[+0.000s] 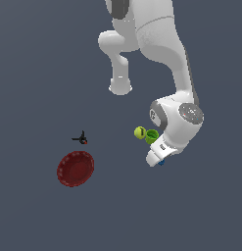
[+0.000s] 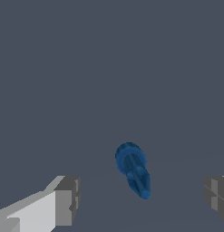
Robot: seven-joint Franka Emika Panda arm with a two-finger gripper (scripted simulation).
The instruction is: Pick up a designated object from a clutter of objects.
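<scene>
The designated object is a tiny dark blue, lumpy, elongated piece lying on the grey floor. In the wrist view it rests between my two grey fingertips, nearer one than the other and touching neither. My gripper is open around it. From the exterior view only a sliver of the blue object shows beside the white hand, and my gripper hangs low over it. Of the clutter, the yellow-green ball and green cup sit just behind my wrist.
A dark red round plate lies toward the exterior view's left, with a small black clamp bearing a red spot just behind it. The arm's white base stands further back.
</scene>
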